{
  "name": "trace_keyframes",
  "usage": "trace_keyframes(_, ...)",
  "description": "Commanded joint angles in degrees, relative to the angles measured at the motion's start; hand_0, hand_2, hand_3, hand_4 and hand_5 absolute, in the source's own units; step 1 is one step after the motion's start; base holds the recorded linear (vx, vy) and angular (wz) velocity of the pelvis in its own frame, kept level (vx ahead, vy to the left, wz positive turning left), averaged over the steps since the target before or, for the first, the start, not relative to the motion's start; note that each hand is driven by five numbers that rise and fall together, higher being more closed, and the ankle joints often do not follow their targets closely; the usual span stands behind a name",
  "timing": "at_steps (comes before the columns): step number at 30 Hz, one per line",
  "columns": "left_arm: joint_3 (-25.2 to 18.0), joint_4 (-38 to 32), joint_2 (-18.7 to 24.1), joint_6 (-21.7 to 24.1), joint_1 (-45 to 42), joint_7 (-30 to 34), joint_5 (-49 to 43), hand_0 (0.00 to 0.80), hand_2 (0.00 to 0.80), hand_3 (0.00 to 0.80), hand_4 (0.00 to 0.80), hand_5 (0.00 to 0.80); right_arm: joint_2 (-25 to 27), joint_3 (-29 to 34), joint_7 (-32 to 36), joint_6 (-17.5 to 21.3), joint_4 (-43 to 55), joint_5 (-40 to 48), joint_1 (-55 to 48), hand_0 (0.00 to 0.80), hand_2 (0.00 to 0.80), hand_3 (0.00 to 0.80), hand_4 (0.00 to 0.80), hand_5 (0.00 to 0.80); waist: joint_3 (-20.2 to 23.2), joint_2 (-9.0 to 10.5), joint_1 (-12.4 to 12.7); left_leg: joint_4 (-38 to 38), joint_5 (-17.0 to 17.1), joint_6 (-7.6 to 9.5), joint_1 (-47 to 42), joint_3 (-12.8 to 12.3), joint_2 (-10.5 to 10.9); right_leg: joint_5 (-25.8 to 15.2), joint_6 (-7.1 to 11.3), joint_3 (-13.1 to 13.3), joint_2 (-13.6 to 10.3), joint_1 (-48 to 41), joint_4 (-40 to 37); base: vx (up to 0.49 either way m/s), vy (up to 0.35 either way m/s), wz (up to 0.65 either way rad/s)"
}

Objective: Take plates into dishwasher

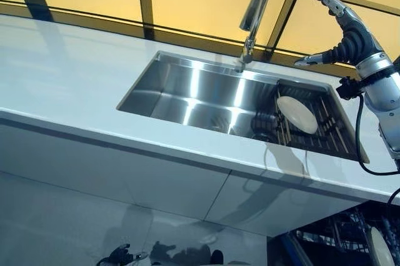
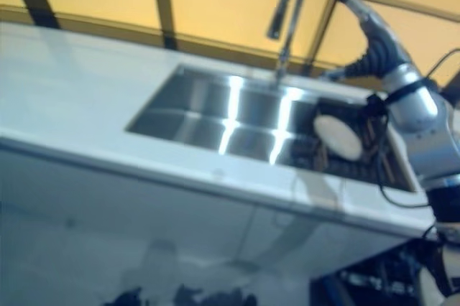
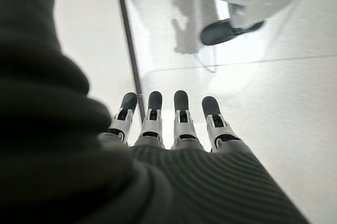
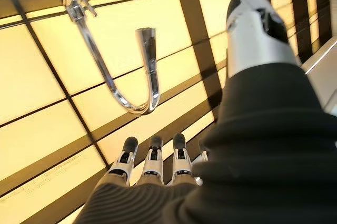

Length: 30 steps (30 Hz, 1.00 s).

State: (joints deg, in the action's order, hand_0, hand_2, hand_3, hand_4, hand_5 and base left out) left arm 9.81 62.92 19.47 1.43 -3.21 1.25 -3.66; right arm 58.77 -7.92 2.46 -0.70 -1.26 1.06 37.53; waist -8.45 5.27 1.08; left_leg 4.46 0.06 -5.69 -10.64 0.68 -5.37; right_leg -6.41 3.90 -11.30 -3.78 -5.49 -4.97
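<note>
Plate, round and white (image 1: 297, 114), leans on edge in the dark wire rack (image 1: 330, 130) at the right end of the stainless steel sink (image 1: 187, 94), right hand (image 1: 350, 38) empty with fingers spread above its far rim, left hand (image 3: 174, 124) straight-fingered over pale floor (image 3: 263, 108).

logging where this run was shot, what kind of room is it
Most likely a kitchen: a stainless sink sunk into a white counter, a tall faucet behind it, and a plate standing in a rack inside the sink.
</note>
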Motion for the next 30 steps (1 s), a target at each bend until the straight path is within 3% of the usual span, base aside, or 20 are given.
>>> trace_keyframes(1, 2.5, -1.4, 1.0, 1.0, 0.4, -0.2, 0.4, 0.0, 0.0, 0.0, 0.0, 0.0, 3.9, -4.2, 0.4, 0.8, -2.4, -2.7, 6.2, 0.0, 0.0, 0.0, 0.0, 0.0, 2.3, 0.69, 2.5, -6.9, -5.4, 2.2, 1.8, -4.5, 2.0, 2.1, 2.17, -0.3, -2.5, 0.9, 1.7, 0.067, -0.149, 0.11)
trace_keyframes(8, 3.0, -4.1, 0.8, 1.0, -0.5, -0.1, 0.7, 0.0, 0.0, 0.0, 0.0, 0.0, 8.6, -6.8, -0.1, 3.5, -3.7, -14.3, 8.0, 0.0, 0.0, 0.0, 0.0, 0.0, 1.2, 0.11, 2.7, -14.2, -1.2, 0.77, 6.1, -3.0, 1.5, 3.4, 0.21, -0.7, -1.2, -0.4, 1.7, 0.037, -0.129, 0.07)
trace_keyframes(12, 3.5, -5.3, 1.2, 0.3, -0.8, 0.1, 1.1, 0.0, 0.0, 0.0, 0.0, 0.0, 13.3, -9.0, 0.6, 7.3, -5.5, -20.6, 9.4, 0.0, 0.0, 0.0, 0.0, 0.0, 1.2, -0.41, 2.5, -6.9, -1.1, 0.82, 5.8, -3.8, 2.2, 3.4, 0.86, -0.7, -0.8, -0.7, 1.2, 0.002, -0.011, 0.05)
trace_keyframes(17, 4.6, -6.3, 1.6, -0.4, -0.9, -0.1, 1.6, 0.0, 0.0, 0.0, 0.0, 0.0, 17.3, -12.7, 1.7, 8.9, -8.8, -24.4, 11.4, 0.0, 0.0, 0.0, 0.0, 0.0, 0.7, -0.46, 3.5, -1.2, 4.5, -0.27, 9.7, -3.2, 3.2, 3.7, 1.03, 0.2, 0.4, -1.5, 0.0, 0.0, 0.047, 0.0)
trace_keyframes(19, 4.9, -5.9, 1.9, 0.3, -1.1, 0.2, 1.8, 0.0, 0.0, 0.0, 0.0, 0.0, 17.7, -15.2, 1.5, 9.4, -11.9, -24.9, 13.6, 0.0, 0.0, 0.0, 0.0, 0.0, 0.1, -0.04, 4.0, -3.0, 4.2, 0.18, 12.1, -2.9, 4.2, 3.8, 0.91, 1.0, 0.6, -1.6, 0.0, 0.008, 0.084, -0.09)
trace_keyframes(22, 4.4, -5.8, 2.2, -0.9, -0.5, 1.2, 2.2, 0.0, 0.0, 0.0, 0.0, 0.0, 18.3, -14.8, 2.0, 12.9, -14.3, -25.4, 12.5, 0.0, 0.0, 0.0, 0.0, 0.0, 1.3, 0.03, 2.5, -0.8, 3.2, 1.53, 8.8, -3.7, 4.3, 3.7, 1.09, 1.0, 0.7, -0.8, 0.0, 0.001, 0.162, -0.16)
trace_keyframes(26, 4.8, -5.3, 2.7, -1.8, 0.6, 1.3, 2.4, 0.0, 0.0, 0.0, 0.0, 0.0, 20.5, -14.8, 2.6, 17.5, -16.1, -28.8, 10.3, 0.0, 0.0, 0.0, 0.0, 0.0, 3.2, 0.65, 1.0, 0.5, 1.9, 2.0, 7.2, -5.2, 4.1, 3.5, 1.88, 1.3, 0.9, -0.2, 0.0, 0.031, 0.11, -0.2)
trace_keyframes(30, 6.3, -4.4, 3.1, -1.4, 0.8, 0.8, 2.7, 0.0, 0.0, 0.0, 0.0, 0.0, 21.6, -19.4, 3.2, 20.5, -18.0, -31.7, 13.5, 0.0, 0.0, 0.0, 0.0, 0.0, 4.3, 1.49, 0.3, 0.5, 1.0, 2.52, 6.9, -6.5, 4.3, 3.0, 2.34, 1.9, 0.8, 0.4, 0.0, 0.024, 0.086, -0.11)
